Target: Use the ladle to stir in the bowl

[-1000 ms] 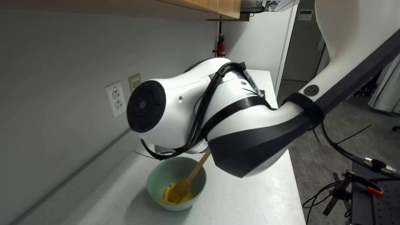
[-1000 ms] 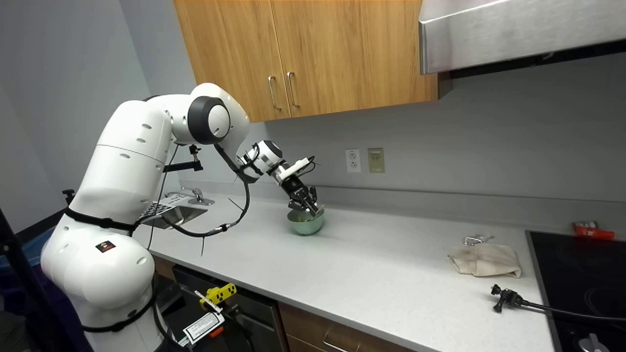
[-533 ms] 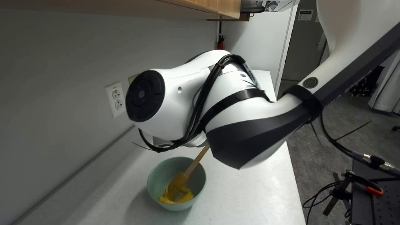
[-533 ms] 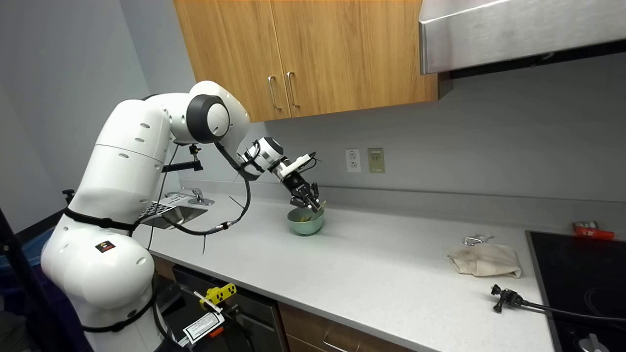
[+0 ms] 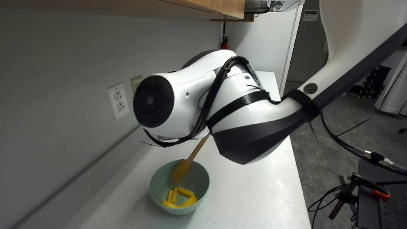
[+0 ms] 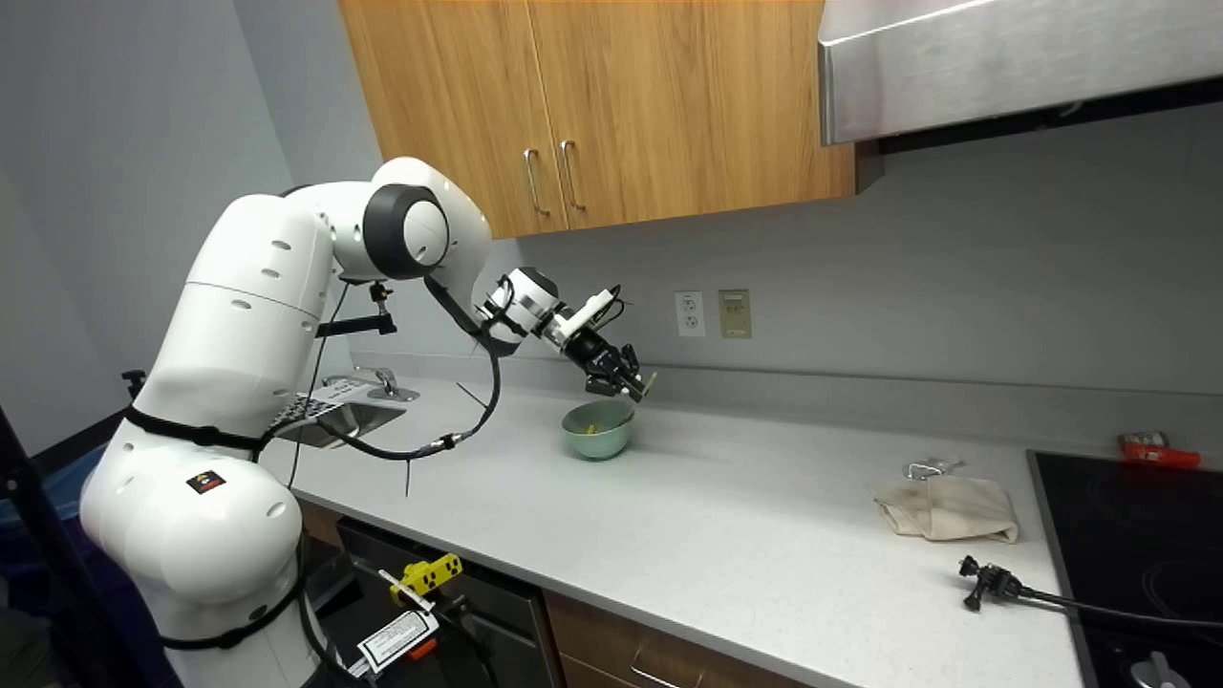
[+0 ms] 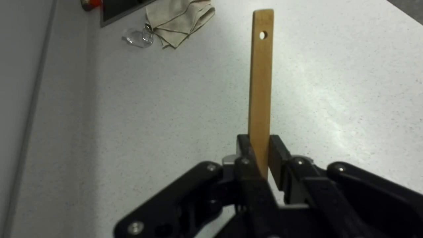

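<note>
My gripper (image 7: 259,142) is shut on the wooden handle of the ladle (image 7: 261,82), with a finger on each side; the handle's holed end sticks out past the fingertips. In an exterior view the ladle's yellow-orange head (image 5: 180,171) hangs tilted over the far inner side of the mint-green bowl (image 5: 156,187). I cannot tell if it touches the wall. Several yellow pieces (image 5: 185,191) lie in the bowl's bottom, apart from the head. The arm hides the gripper there. In an exterior view the gripper (image 6: 638,390) is above and right of the bowl (image 6: 597,445).
The white counter (image 6: 726,516) runs along a grey wall with outlets (image 6: 690,313). A folded cloth (image 6: 951,508), a black clamp (image 6: 989,583) and a cooktop (image 6: 1147,535) are at the right. A sink (image 6: 354,420) is at the left. Wooden cabinets (image 6: 611,105) hang above.
The ladle's head has moved out of the yellow pieces, up toward the bowl's far rim. The gripper has risen and shifted right with it. The yellow pieces have shifted; the bowl stays put.
</note>
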Robot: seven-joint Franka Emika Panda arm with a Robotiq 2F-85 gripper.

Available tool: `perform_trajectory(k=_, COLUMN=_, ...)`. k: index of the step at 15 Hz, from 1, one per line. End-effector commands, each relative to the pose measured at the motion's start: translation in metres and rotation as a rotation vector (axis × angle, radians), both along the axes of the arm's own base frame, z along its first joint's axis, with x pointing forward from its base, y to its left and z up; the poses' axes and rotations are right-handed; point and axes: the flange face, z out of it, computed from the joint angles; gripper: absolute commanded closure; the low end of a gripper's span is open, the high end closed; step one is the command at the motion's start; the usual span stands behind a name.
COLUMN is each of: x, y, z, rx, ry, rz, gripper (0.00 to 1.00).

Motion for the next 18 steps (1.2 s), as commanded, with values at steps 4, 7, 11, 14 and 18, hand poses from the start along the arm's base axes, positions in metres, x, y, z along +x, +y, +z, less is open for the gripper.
perform_trajectory(k=4, x=-0.002, y=0.002, z=-0.016, rx=-0.047, ry=0.073, rz=-0.02, gripper=0.96)
perform_trajectory(k=7, x=-0.01, y=0.009, z=-0.029, rx=-0.01, ry=0.151, rz=-0.039, gripper=0.96)
perform_trajectory(k=11, x=-0.014, y=0.017, z=-0.03, rx=0.043, ry=0.183, rz=-0.055, gripper=0.96)
perform_trajectory(k=14, x=-0.012, y=0.021, z=-0.025, rx=0.088, ry=0.17, rz=-0.065, gripper=0.96)
perform_trajectory(k=18, x=-0.012, y=0.026, z=-0.018, rx=0.108, ry=0.146, rz=-0.066, gripper=0.96)
